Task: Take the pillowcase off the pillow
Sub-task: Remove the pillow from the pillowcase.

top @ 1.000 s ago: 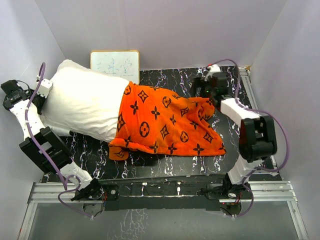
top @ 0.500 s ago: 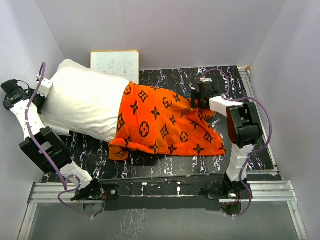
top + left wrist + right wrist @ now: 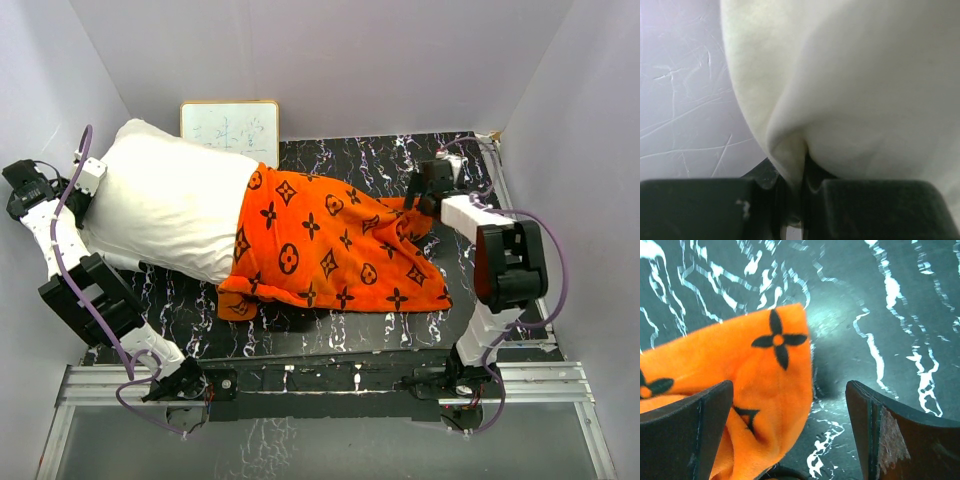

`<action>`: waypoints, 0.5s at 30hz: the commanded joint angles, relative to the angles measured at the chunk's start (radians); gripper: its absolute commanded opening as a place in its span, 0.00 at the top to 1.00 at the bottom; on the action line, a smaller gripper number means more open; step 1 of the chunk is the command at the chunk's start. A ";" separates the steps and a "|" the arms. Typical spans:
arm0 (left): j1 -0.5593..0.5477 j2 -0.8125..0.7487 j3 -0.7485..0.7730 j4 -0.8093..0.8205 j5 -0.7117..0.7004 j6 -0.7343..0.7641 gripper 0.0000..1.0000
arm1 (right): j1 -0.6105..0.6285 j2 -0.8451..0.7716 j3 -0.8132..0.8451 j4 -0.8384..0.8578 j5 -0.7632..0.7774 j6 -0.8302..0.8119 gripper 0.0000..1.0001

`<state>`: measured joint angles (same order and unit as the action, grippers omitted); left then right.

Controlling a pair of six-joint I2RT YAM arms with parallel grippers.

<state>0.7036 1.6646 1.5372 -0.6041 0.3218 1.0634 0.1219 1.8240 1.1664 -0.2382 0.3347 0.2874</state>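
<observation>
Left arm [image 3: 55, 235] and right arm [image 3: 510, 265]: white link shells, bulky black joint housings, black bases at 6 o'clock. A purple cable [image 3: 83, 140] loops along each. Jaws matte black and blocky; the right gripper [image 3: 787, 405] shows a scuffed brownish inner face at 3 o'clock.

The pillow [image 3: 165, 205] lies across the left half of the counter [image 3: 350, 160], its right part inside the pillowcase [image 3: 330, 245], which spreads on rightward. A whiteboard [image 3: 230, 128] stands behind the pillow. The left hand [image 3: 795, 195] pinches the pillow's left end — the right hand [image 3: 789, 395] straddles the pillowcase's far-right corner, fingers apart.
</observation>
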 commanded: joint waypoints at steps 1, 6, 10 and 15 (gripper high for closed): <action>0.000 -0.026 0.012 0.077 0.037 0.023 1.00 | -0.175 -0.109 -0.032 0.047 -0.154 0.143 0.02; 0.000 -0.029 0.003 0.078 0.039 0.023 1.00 | -0.227 -0.092 -0.097 0.139 -0.349 0.206 0.02; 0.000 -0.029 0.015 0.071 0.044 0.018 1.00 | -0.228 -0.046 -0.100 0.171 -0.441 0.245 0.02; 0.000 -0.034 0.014 0.070 0.052 0.015 1.00 | -0.219 -0.022 -0.118 0.214 -0.491 0.286 0.02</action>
<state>0.7036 1.6650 1.5356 -0.5999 0.3252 1.0626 -0.1024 1.7958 1.0592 -0.1242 -0.0692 0.5163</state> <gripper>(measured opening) 0.055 0.983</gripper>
